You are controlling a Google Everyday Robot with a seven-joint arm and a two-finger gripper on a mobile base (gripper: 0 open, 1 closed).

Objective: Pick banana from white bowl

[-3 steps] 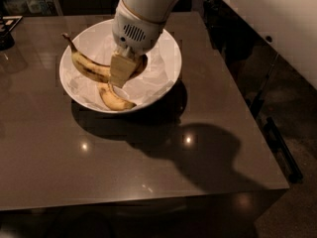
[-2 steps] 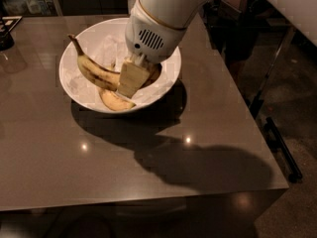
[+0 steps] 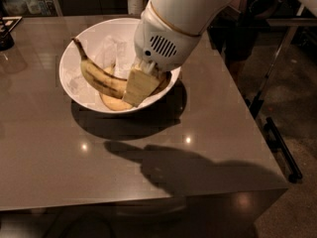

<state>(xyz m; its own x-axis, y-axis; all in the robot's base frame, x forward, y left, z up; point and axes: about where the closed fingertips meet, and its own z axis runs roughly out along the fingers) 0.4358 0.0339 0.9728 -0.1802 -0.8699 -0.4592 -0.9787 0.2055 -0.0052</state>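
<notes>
The white bowl (image 3: 66,78) stands on the far left part of the dark table, lined with crumpled white paper. The banana (image 3: 100,78), yellow with dark streaks and a long dark stem pointing up and left, lies across the bowl. My gripper (image 3: 139,83) reaches down into the bowl from the upper right and sits over the banana's right half, hiding that part. A broader, paler banana (image 3: 114,103) lies below it at the bowl's near side.
The brown table (image 3: 99,157) has its right edge near the bowl and its front edge low in view. A dark object (image 3: 6,36) stands at the far left. Metal furniture legs (image 3: 280,143) are on the floor to the right.
My gripper has moved right within the bowl, onto the streaked banana's right half. The bowl looks the same in view. The streaked banana has moved slightly right in the bowl.
</notes>
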